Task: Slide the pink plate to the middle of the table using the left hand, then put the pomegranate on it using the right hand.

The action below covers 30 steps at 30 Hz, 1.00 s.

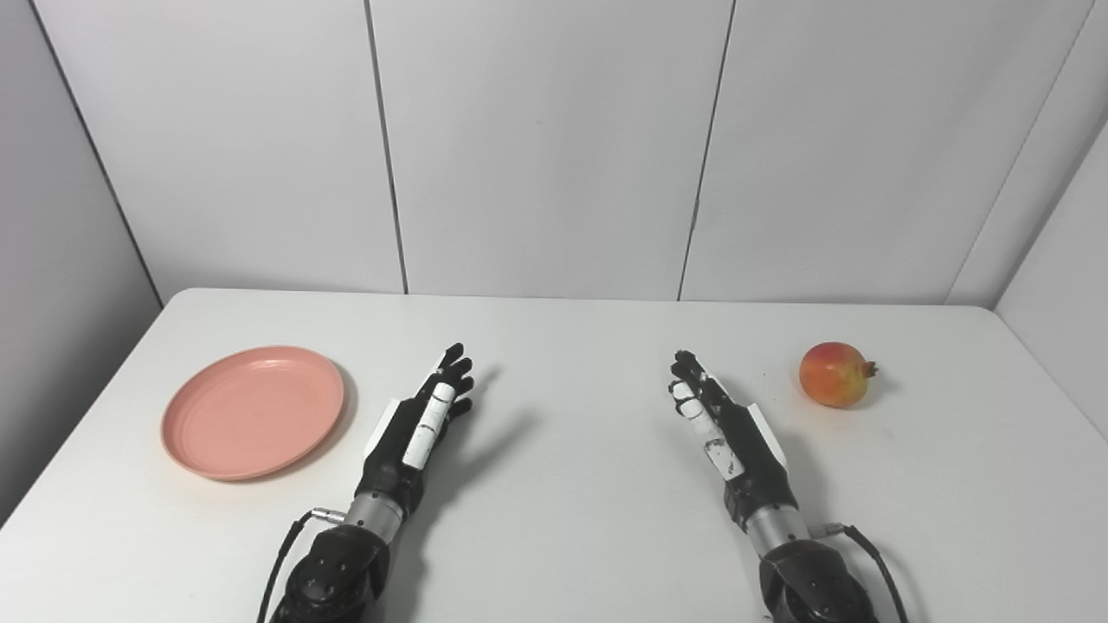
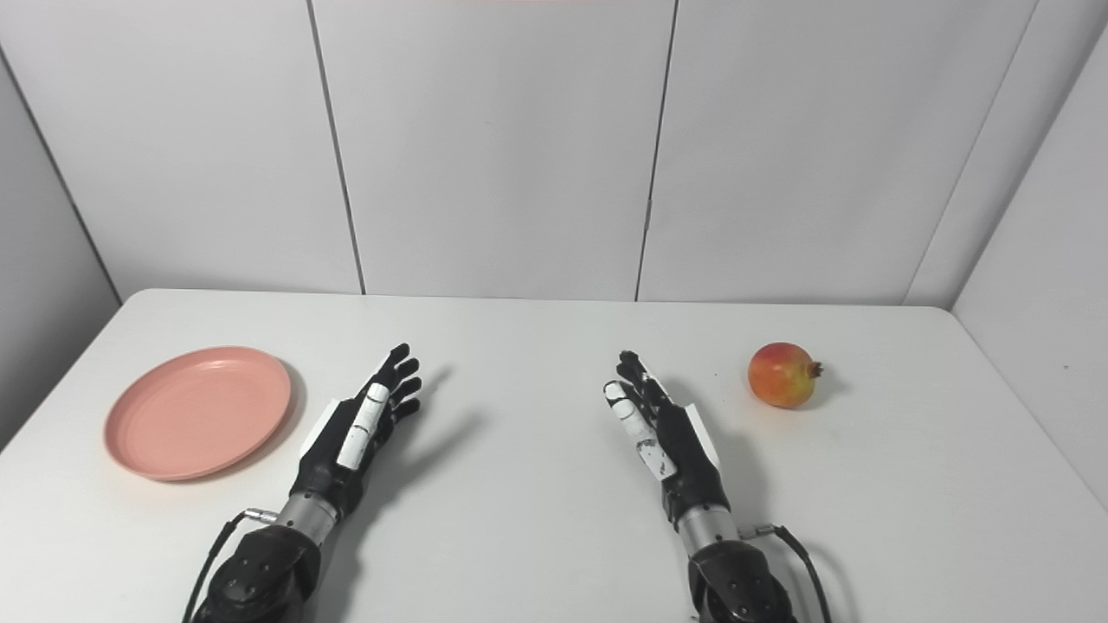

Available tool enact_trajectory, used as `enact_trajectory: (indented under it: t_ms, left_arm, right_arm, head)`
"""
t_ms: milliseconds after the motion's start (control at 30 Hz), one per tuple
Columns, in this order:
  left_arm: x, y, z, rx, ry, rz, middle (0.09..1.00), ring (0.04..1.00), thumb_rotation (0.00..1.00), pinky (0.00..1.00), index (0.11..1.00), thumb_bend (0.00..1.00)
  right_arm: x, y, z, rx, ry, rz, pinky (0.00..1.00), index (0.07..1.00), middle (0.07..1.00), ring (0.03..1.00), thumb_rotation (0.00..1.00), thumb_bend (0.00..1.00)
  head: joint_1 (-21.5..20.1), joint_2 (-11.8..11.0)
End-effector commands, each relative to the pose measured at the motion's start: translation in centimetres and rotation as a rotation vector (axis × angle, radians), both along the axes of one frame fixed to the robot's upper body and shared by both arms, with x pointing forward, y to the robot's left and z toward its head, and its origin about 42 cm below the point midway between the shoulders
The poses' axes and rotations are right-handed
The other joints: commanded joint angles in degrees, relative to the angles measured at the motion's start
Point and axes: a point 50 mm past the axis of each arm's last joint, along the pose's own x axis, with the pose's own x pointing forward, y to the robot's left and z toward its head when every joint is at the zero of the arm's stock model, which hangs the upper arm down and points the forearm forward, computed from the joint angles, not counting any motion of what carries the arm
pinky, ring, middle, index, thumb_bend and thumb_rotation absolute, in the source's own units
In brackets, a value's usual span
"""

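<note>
**On the white counter, nothing has moved yet**

On the flat white counter (image 1: 554, 536), the job looks like it has not started. The round pink plastic plate (image 1: 253, 412) sits far over on the left side, not in the middle. The round red and yellow pomegranate (image 1: 835, 374) sits far over on the right side, well apart from the plate.

The left robot hand (image 1: 428, 415) rests near the plate but does not touch it. Its fingers are spread out and it holds nothing. The right robot hand (image 1: 705, 411) is spread out too and holds nothing. It is near the pomegranate but apart from it.

Both steps are left to do: slide the plate, then lift the fruit onto it.

The plate looks smooth and shallow, with a low rim. The pomegranate looks shiny, with a little dark crown pointing right.
</note>
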Motion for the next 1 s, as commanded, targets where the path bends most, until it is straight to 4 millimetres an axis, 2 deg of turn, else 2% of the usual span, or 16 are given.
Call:
enact_trajectory:
  t_ms: [0, 633, 967]
  left_arm:
    - [0.52, -0.09, 0.75, 0.01, -0.006, -0.012, 0.963, 0.946, 0.97, 0.9, 0.94, 0.67]
    - [0.4, -0.15, 0.79, 0.026, 0.002, -0.008, 0.957, 0.94, 0.96, 0.9, 0.938, 0.69]
    - [0.16, -1.05, 0.42, 0.055, -0.015, -0.019, 0.963, 0.948, 1.0, 0.9, 0.951, 0.67]
  right_arm:
    - [1.07, 0.25, 2.38, -0.002, -0.071, 0.018, 0.93, 0.927, 0.933, 0.914, 0.86, 0.58]
    - [0.97, 0.2, 2.29, -0.019, -0.061, 0.028, 0.94, 0.927, 0.933, 0.916, 0.85, 0.58]
    - [0.76, -0.68, 1.95, -0.007, -0.056, 0.028, 0.95, 0.935, 0.941, 0.922, 0.83, 0.57]
  head:
    - [0.03, 0.0]
    - [0.22, -0.07]
    - [5.28, -1.62]
